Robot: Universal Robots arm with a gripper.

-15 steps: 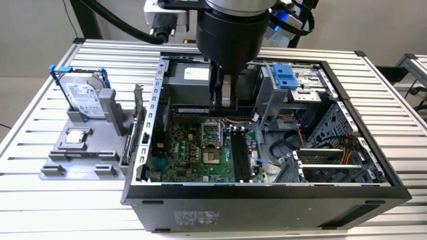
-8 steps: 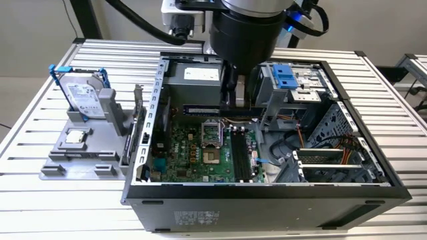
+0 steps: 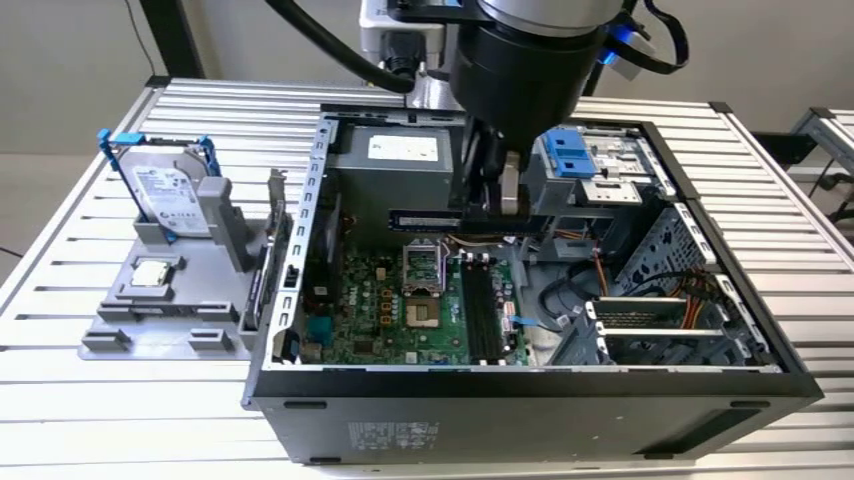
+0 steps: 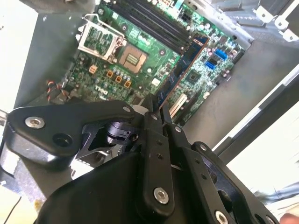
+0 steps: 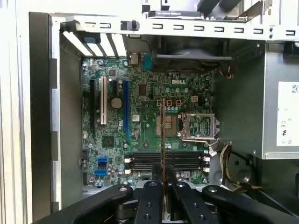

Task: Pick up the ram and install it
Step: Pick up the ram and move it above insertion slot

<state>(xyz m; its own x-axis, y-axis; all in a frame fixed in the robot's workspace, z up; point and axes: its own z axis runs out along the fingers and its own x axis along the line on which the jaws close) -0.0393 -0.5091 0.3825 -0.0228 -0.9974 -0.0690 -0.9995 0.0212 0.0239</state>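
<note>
**Ram held in the gripper above the open case**

*Exterior view.* The arm reaches down from above into an open computer case point(image 3: 534, 410) lying on a slatted metal table point(image 3: 80, 420). The gripper point(image 3: 497, 205) is clamped on one end of the ram point(image 3: 424, 221) and holds the stick level in the air. The ram hangs over the motherboard point(image 3: 380, 300), near the processor socket point(image 3: 420, 265). It is clear of the black memory slots point(image 3: 481, 310) and lies crosswise to them. Outside the case, towards the exterior view's left, a grey fixture point(image 3: 160, 320) carries a hard drive point(image 3: 167, 195) standing upright and a small square processor chip point(image 3: 154, 270).

*Second wrist view.* The black fingers point(image 4: 154, 121) are drawn narrow and pinch the near end of the ram point(image 4: 184, 65). The stick reaches out from the gripper point(image 4: 156, 105) over the green motherboard point(image 4: 93, 74). The processor socket point(image 4: 100, 39), with its silver frame, and the memory slots point(image 4: 154, 18) lie beyond it on the board.

*First wrist view.* The ram point(image 5: 162, 135) appears edge-on as a thin line running out from the gripper point(image 5: 162, 182). In the picture it crosses the memory slots point(image 5: 145, 161) at a right angle. The processor socket point(image 5: 200, 128) sits just beside it on the motherboard point(image 5: 149, 93). A blue expansion slot point(image 5: 126, 112) and a white one point(image 5: 103, 107) lie farther off.
</note>
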